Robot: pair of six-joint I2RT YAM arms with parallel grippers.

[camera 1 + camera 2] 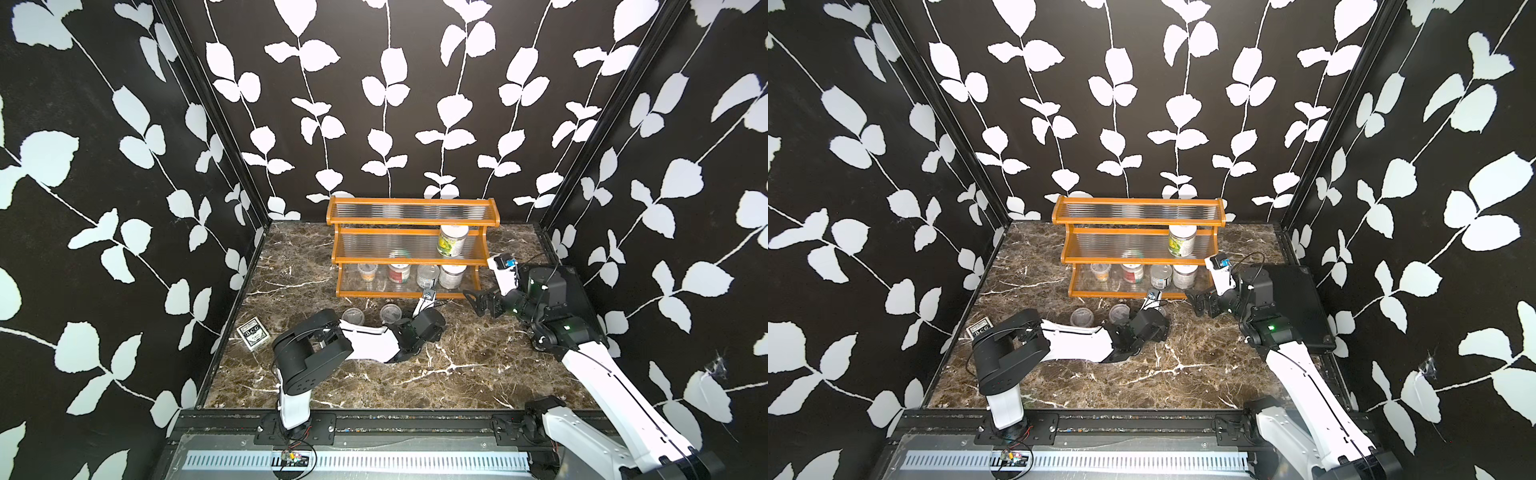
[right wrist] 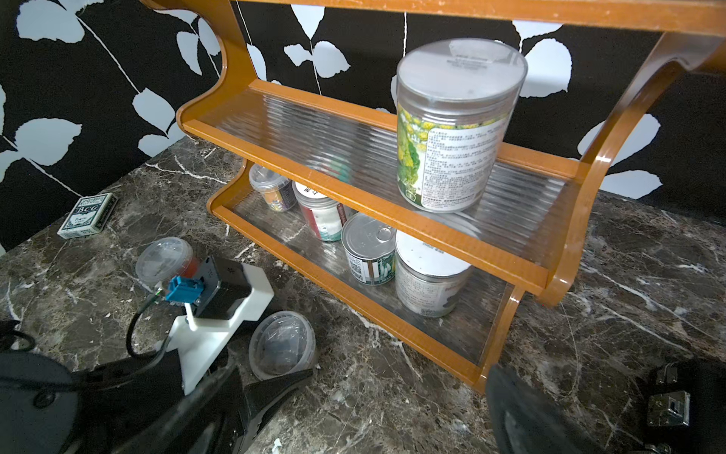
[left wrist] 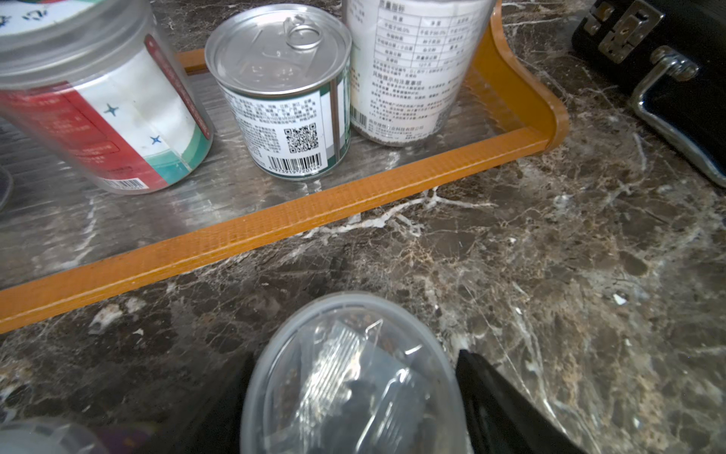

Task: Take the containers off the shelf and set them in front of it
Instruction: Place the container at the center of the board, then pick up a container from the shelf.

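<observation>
The shelf [image 1: 411, 232] stands at the table's [image 1: 478, 374] far edge and holds five containers [image 1: 428, 276]: one jar [image 1: 452, 241] on its middle tier and four on the bottom. The right arm [image 1: 602, 374] reaches toward the shelf's right end, with the right gripper [image 1: 473, 302] spread wide and empty. The left arm [image 1: 365, 338] lies folded low. The left gripper [image 3: 355, 355] straddles one of three clear cups [image 3: 345, 393] set on the table before the shelf; whether it presses the cup, I cannot tell.

This is a robot test booth in a lab. Leaf-patterned wallpaper [image 1: 415, 137] covers three flat panels held in a black metal frame [image 1: 220, 124], boxing in a marble-look tabletop [image 1: 478, 374]. The left arm [image 1: 365, 340] and right arm [image 1: 602, 374] are mounted on a rail [image 1: 374, 417] at 6 o'clock, beside a slotted cable duct [image 1: 415, 460].
</observation>
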